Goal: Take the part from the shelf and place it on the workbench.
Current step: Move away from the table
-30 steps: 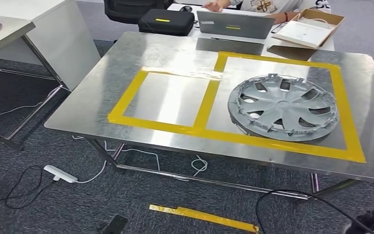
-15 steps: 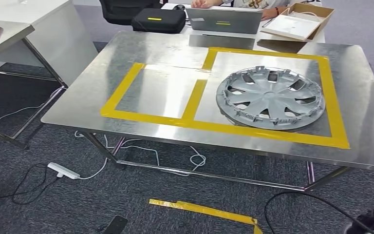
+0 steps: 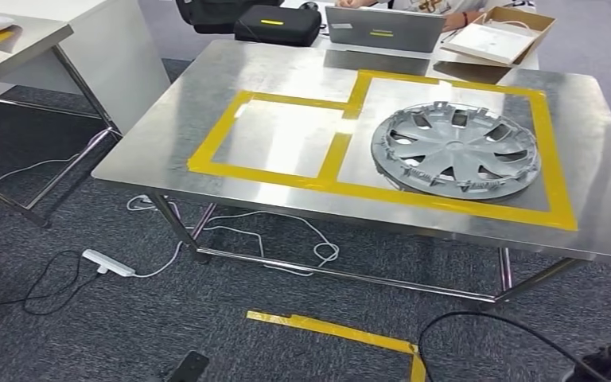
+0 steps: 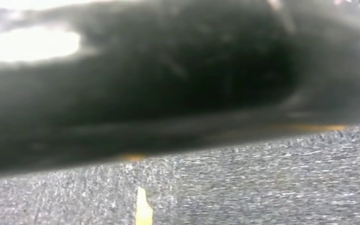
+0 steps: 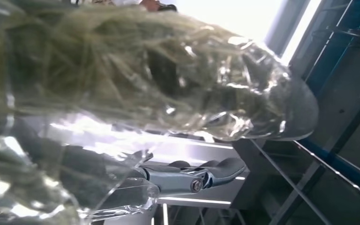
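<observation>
A steel-topped workbench [image 3: 207, 119] stands ahead with two rectangles of yellow tape on it: a smaller one on the left [image 3: 213, 135] and a larger one on the right [image 3: 558, 159]. One silver plastic wheel cover with spoke-shaped openings [image 3: 455, 150] lies flat inside the right rectangle, its near rim close to the tape. Past the far edge sit one grey laptop [image 3: 382, 28], one black zipped case [image 3: 277, 25] and one open cardboard box [image 3: 497, 40] holding a flat white sheet. A second pale table [image 3: 16, 36] stands to the left. On the grey carpet under and before the bench lie one white power strip [image 3: 108, 263], one loose strip of yellow tape [image 3: 334, 328] and one black cable [image 3: 485, 318]

In the right wrist view crinkled clear plastic film is wrapped round a finger of the right hand [image 5: 192, 178], beside a blue-grey metal shelf frame [image 5: 337, 93]. Other fingers [image 5: 225, 168] stretch out beyond that finger; whether they clasp anything I cannot tell. How the left hand's fingers lie I cannot tell
</observation>
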`<state>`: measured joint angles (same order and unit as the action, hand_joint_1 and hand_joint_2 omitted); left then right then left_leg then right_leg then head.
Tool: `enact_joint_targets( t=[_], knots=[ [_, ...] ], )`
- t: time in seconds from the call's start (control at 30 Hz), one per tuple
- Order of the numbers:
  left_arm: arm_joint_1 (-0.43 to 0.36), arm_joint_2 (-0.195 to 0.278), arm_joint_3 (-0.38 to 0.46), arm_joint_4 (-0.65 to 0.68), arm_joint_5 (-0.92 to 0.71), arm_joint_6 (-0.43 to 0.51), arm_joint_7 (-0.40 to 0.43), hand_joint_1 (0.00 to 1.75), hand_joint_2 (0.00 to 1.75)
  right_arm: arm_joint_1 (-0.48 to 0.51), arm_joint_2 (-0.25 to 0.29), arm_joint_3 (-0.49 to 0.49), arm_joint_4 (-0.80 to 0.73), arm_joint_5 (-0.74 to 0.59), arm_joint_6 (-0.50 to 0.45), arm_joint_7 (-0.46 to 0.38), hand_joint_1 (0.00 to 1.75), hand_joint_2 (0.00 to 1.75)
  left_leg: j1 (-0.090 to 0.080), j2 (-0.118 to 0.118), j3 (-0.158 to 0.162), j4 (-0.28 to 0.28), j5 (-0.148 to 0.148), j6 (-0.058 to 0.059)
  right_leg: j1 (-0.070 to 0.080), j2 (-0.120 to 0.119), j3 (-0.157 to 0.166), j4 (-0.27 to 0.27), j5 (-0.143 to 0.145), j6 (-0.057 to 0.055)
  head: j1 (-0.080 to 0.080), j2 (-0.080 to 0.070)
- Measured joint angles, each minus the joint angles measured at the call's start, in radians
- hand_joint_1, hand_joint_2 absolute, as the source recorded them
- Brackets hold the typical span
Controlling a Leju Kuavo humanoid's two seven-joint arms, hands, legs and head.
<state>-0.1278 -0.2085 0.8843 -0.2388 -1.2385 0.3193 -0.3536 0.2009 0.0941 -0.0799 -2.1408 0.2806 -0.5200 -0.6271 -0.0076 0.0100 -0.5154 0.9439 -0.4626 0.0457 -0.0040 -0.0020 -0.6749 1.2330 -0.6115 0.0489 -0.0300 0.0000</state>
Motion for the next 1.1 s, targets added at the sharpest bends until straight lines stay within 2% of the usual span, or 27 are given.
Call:
enact_joint_targets(
  t=[0.03,0.07,0.1,0.17,0.2,0.23,0.3,0.33,0.37,0.43,0.47,0.5,0.53,0.57,0.6,0.67,0.7,0.73,0.77,0.83,0.87,0.93,0.97,1.0,1.03,1.07,1.1],
  knots=[
    [0.001,0.0,0.0,0.0,0.0,0.0,0.0,0.0,0.0,0.003,0.0,0.0,0.0,0.0,0.001,0.0,0.0,0.0,-0.001,0.001,-0.01,0.002,0.006,0.0,-0.001,0.0,0.002,0.023,-0.003,0.002,0.0,0.0],
    [0.001,0.0,0.0,0.0,0.001,0.0,0.0,0.0,0.0,0.006,0.001,0.0,0.0,0.0,0.002,0.0,0.0,0.0,-0.001,0.001,-0.02,0.005,0.012,-0.001,-0.002,0.0,0.025,0.003,0.015,0.004,0.0,0.0],
    [0.001,0.0,0.0,0.0,0.001,0.0,0.0,0.0,0.0,0.008,0.001,0.0,0.0,0.0,0.003,0.0,0.0,0.0,-0.001,0.001,-0.029,0.008,0.018,-0.004,-0.004,0.0,0.067,-0.053,0.042,0.004,0.0,0.0],
    [0.001,0.0,0.0,0.0,0.004,0.0,-0.001,0.0,0.0,0.011,0.001,0.0,0.0,0.0,0.006,-0.001,0.0,0.0,-0.002,0.0,-0.045,0.017,0.027,-0.011,-0.006,0.0,0.17,-0.204,0.079,0.003,0.0,0.0],
    [0.002,0.0,0.0,0.0,0.007,0.0,-0.002,0.0,0.0,0.012,0.001,0.0,0.0,0.0,0.008,-0.001,0.0,0.0,-0.004,0.0,-0.051,0.021,0.031,-0.016,-0.006,0.001,0.202,-0.253,0.085,0.0,0.0,0.0],
    [0.002,0.001,0.001,0.0,0.011,0.0,-0.004,0.0,0.0,0.014,0.002,0.0,0.0,0.001,0.012,-0.002,0.0,0.0,-0.005,-0.001,-0.056,0.024,0.037,-0.021,-0.005,0.002,0.218,-0.278,0.084,-0.003,0.0,0.0],
    [0.005,0.003,0.002,0.0,0.023,-0.002,-0.011,0.0,0.0,0.017,0.007,0.0,0.001,0.007,0.019,0.002,0.0,0.0,-0.006,-0.001,-0.063,0.029,0.047,-0.032,-0.005,0.002,0.208,-0.282,0.092,-0.016,-0.001,0.0],
    [0.007,0.006,0.003,0.0,0.029,-0.002,-0.015,0.0,0.0,0.017,0.011,0.0,0.003,0.011,0.021,0.006,0.0,0.0,-0.005,-0.003,-0.068,0.035,0.04,-0.038,-0.006,0.001,0.203,-0.282,0.098,-0.025,0.0,0.0],
    [0.011,0.01,0.006,0.0,0.036,-0.003,-0.02,0.0,0.0,0.017,0.015,0.001,0.006,0.016,0.023,0.011,0.0,0.0,-0.003,-0.004,-0.077,0.055,0.017,-0.045,-0.007,-0.001,0.194,-0.283,0.106,-0.035,-0.002,0.0],
    [0.018,0.017,0.012,0.0,0.047,-0.004,-0.029,0.0,0.0,0.02,0.025,0.003,0.016,0.021,0.025,0.018,0.0,0.0,0.001,-0.007,-0.111,0.154,-0.07,-0.058,-0.009,-0.004,0.177,-0.282,0.122,-0.049,-0.005,0.0],
    [0.022,0.021,0.016,0.0,0.051,-0.005,-0.032,0.0,0.0,0.023,0.03,0.004,0.023,0.02,0.026,0.02,0.0,0.0,0.004,-0.007,-0.132,0.223,-0.117,-0.063,-0.008,-0.004,0.163,-0.28,0.131,-0.052,-0.006,0.0],
    [0.026,0.024,0.02,0.0,0.055,-0.005,-0.033,0.0,0.0,0.028,0.034,0.005,0.031,0.017,0.027,0.021,0.0,0.0,0.006,-0.007,-0.146,0.281,-0.146,-0.067,-0.007,-0.004,0.151,-0.278,0.14,-0.053,-0.006,0.0],
    [0.029,0.026,0.024,0.0,0.058,-0.005,-0.035,0.0,0.0,0.032,0.037,0.005,0.039,0.013,0.029,0.021,0.0,0.0,0.008,-0.007,-0.146,0.313,-0.154,-0.068,-0.007,-0.005,0.136,-0.275,0.149,-0.052,-0.007,0.0],
    [0.033,0.029,0.027,0.0,0.061,-0.004,-0.036,0.0,0.0,0.038,0.04,0.005,0.047,0.007,0.031,0.022,0.0,0.0,0.009,-0.007,-0.13,0.309,-0.142,-0.068,-0.007,-0.005,0.123,-0.272,0.157,-0.051,-0.007,0.0],
    [0.035,0.031,0.03,0.0,0.064,-0.003,-0.036,0.0,0.0,0.044,0.043,0.005,0.054,0.0,0.035,0.022,0.0,0.0,0.009,-0.007,-0.096,0.268,-0.117,-0.066,-0.007,-0.004,0.11,-0.27,0.165,-0.049,-0.007,0.0],
    [0.037,0.036,0.035,0.0,0.069,0.0,-0.036,0.0,0.0,0.056,0.053,0.002,0.074,-0.016,0.052,0.021,0.0,0.0,0.008,-0.009,0.006,0.124,-0.072,-0.056,-0.005,-0.004,0.091,-0.267,0.181,-0.042,-0.007,0.0],
    [0.037,0.038,0.039,0.0,0.071,0.002,-0.037,0.0,0.0,0.062,0.06,-0.002,0.087,-0.023,0.063,0.019,0.0,0.0,0.006,-0.009,0.047,0.059,-0.064,-0.05,-0.004,-0.004,0.085,-0.265,0.189,-0.037,-0.007,0.0],
    [0.037,0.039,0.044,0.0,0.074,0.002,-0.037,0.0,0.0,0.067,0.069,-0.008,0.102,-0.027,0.075,0.016,0.0,0.0,0.004,-0.01,0.073,0.016,-0.062,-0.046,-0.003,-0.005,0.08,-0.265,0.197,-0.031,-0.006,0.0],
    [0.037,0.04,0.048,0.0,0.076,0.003,-0.038,0.0,0.0,0.071,0.078,-0.017,0.12,-0.028,0.086,0.015,0.0,0.0,0.002,-0.011,0.081,-0.003,-0.063,-0.041,-0.003,-0.006,0.077,-0.265,0.205,-0.026,-0.006,0.0],
    [0.042,0.04,0.057,0.0,0.079,0.004,-0.041,0.0,0.0,0.082,0.096,-0.042,0.159,-0.028,0.113,0.01,0.0,0.0,0.002,-0.009,0.07,-0.009,-0.051,-0.029,-0.005,-0.006,0.07,-0.264,0.211,-0.015,-0.006,0.0],
    [0.044,0.039,0.06,0.0,0.082,0.005,-0.042,0.0,0.0,0.087,0.105,-0.057,0.177,-0.027,0.13,0.007,0.0,0.0,0.003,-0.007,0.061,-0.01,-0.04,-0.021,-0.006,-0.005,0.06,-0.25,0.191,-0.01,-0.005,0.0],
    [0.045,0.039,0.069,0.0,0.086,0.006,-0.046,0.0,0.0,0.094,0.124,-0.095,0.218,-0.021,0.171,0.003,0.0,0.0,0.003,-0.003,0.037,-0.012,-0.018,-0.008,-0.007,-0.002,0.024,-0.16,0.101,-0.004,-0.003,0.0],
    [0.045,0.04,0.074,0.0,0.088,0.007,-0.047,0.0,0.0,0.095,0.135,-0.118,0.241,-0.018,0.194,0.003,0.0,0.0,0.001,-0.003,0.023,-0.012,-0.007,-0.004,-0.008,-0.002,0.003,-0.09,0.051,-0.002,-0.002,0.0],
    [0.046,0.039,0.079,0.0,0.089,0.007,-0.048,0.0,0.0,0.095,0.147,-0.144,0.265,-0.015,0.218,0.001,0.0,0.0,-0.001,-0.002,0.008,-0.011,0.004,-0.003,-0.008,-0.002,-0.011,-0.022,0.017,0.0,-0.002,0.0],
    [0.047,0.039,0.083,0.0,0.09,0.007,-0.048,0.0,0.0,0.095,0.157,-0.169,0.287,-0.013,0.238,-0.002,0.0,0.0,-0.003,-0.002,-0.008,-0.01,0.016,-0.003,-0.008,-0.002,-0.013,0.023,0.008,0.0,-0.002,0.0],
    [0.048,0.038,0.087,0.0,0.09,0.008,-0.048,0.0,0.0,0.095,0.167,-0.194,0.306,-0.012,0.255,-0.006,0.0,0.0,-0.004,-0.002,-0.023,-0.008,0.027,-0.003,-0.007,-0.002,0.002,0.035,0.02,0.0,-0.002,0.0],
    [0.049,0.038,0.091,0.0,0.09,0.009,-0.048,0.0,0.0,0.095,0.175,-0.216,0.323,-0.011,0.265,-0.01,0.0,0.0,-0.005,-0.002,-0.038,-0.006,0.038,-0.005,-0.007,-0.002,0.036,0.009,0.049,-0.002,-0.003,0.0]
  ],
)
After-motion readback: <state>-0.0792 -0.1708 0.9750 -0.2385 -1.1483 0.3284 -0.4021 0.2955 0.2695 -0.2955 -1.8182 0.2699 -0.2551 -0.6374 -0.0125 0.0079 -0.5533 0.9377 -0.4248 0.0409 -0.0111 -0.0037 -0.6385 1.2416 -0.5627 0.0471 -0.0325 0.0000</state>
